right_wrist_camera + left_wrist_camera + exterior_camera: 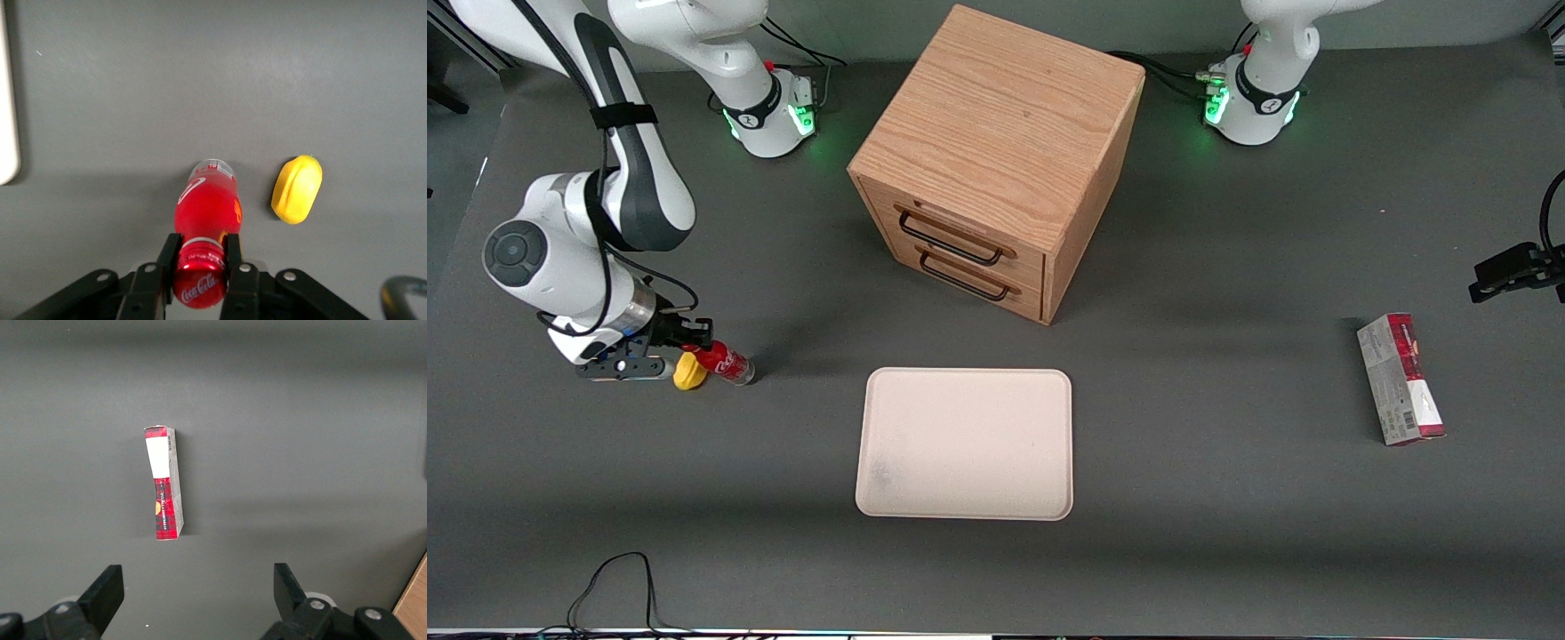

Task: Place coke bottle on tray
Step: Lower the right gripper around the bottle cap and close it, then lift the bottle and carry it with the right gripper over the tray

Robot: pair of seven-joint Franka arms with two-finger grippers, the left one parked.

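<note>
The coke bottle [727, 363], small and red with a red cap and white script, stands on the table at the working arm's end. My gripper [690, 342] is shut on its cap and neck. In the right wrist view the two black fingers [168, 251] press on both sides of the red cap of the coke bottle [207, 213], my gripper [200, 248] looking down over it. The cream-beige tray [965, 443] lies flat in the middle of the table, nearer the front camera than the drawer cabinet; its rim [7, 107] shows in the wrist view.
A small yellow lemon-like object [687, 373] [297, 189] lies right beside the bottle. A wooden two-drawer cabinet [996, 160] stands farther from the camera than the tray. A red-and-grey carton [1400, 379] [164, 482] lies toward the parked arm's end.
</note>
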